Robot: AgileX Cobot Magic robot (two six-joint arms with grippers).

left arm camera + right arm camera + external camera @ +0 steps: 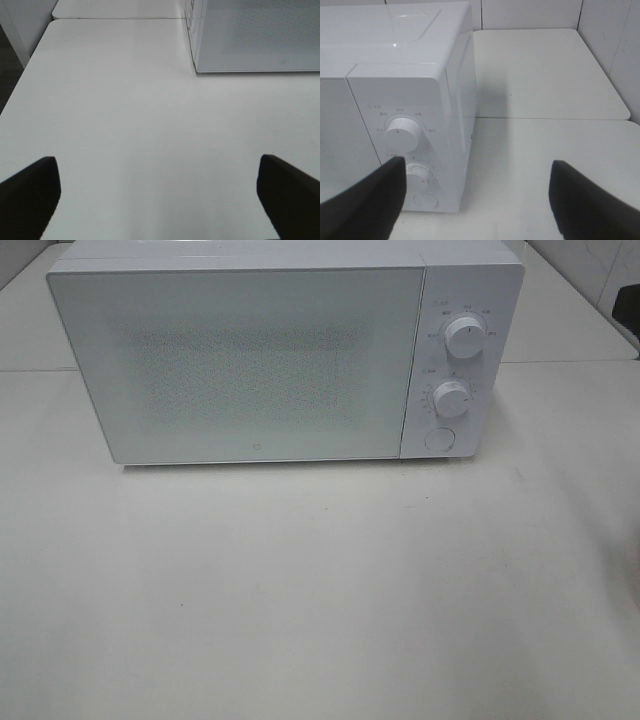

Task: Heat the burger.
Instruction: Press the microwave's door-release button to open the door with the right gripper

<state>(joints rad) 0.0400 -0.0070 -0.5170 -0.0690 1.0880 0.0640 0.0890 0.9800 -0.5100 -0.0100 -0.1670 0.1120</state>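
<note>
Sitting near white table's (300, 620) far edge: shut microwave (240, 360), dial markings (464, 337) unreadable. Agape, empty: left pincer (157, 200), right pincer (477, 200).

Setting: a lab test bench with a kitchen appliance on it. A white microwave (240, 360), door shut, with an upper dial (465, 337), a lower dial (451, 398) and a round button (439, 439) on its right panel, stands on plain white tables (300, 600) butted edge to edge, seam (550, 119) visible. White panelled walls (530, 14) close in behind; a dark floor (7, 70) shows beside the table edge
</note>
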